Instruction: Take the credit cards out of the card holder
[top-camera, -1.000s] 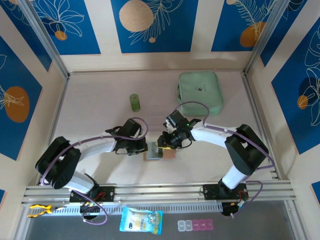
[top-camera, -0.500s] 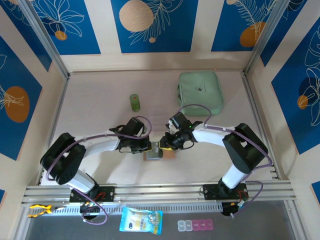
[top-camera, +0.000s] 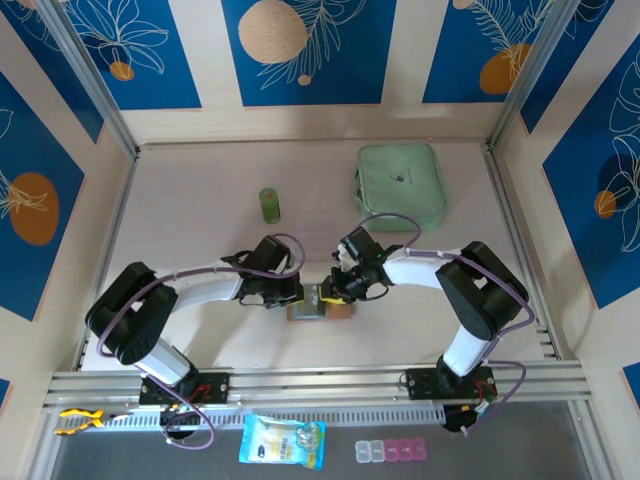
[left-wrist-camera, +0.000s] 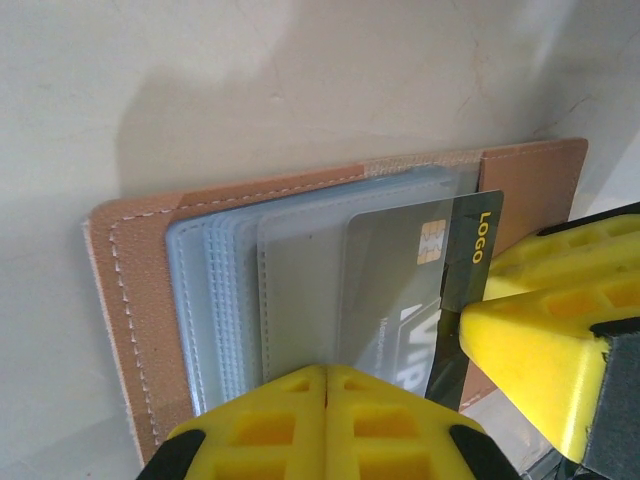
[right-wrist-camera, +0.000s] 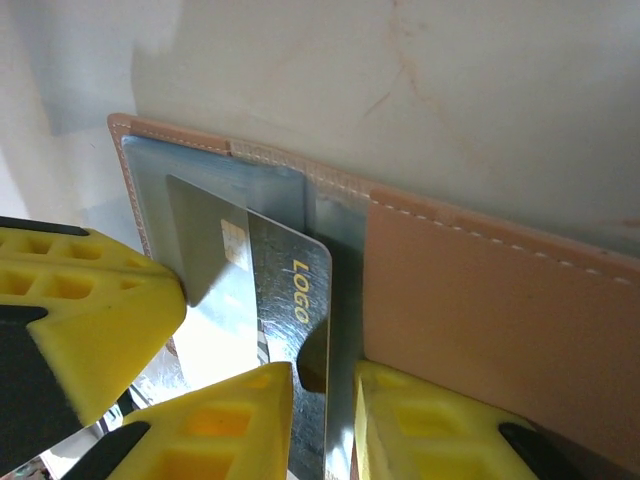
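Right wrist: right jaws narrowly spread astride credit card; left jaws pressed together.

From my station I count: one card holder, one card visible, one green pouch, one green can.

My left arm and right arm both reached inward, forearms stretched toward the middle and wrists dipped low, so that my two grippers met nearly tip to tip. My left gripper was shut, its yellow fingers pressed flat together. My right gripper had its jaws a narrow gap apart, with the edge of a credit card between them. Whether they pinched it I could not tell.
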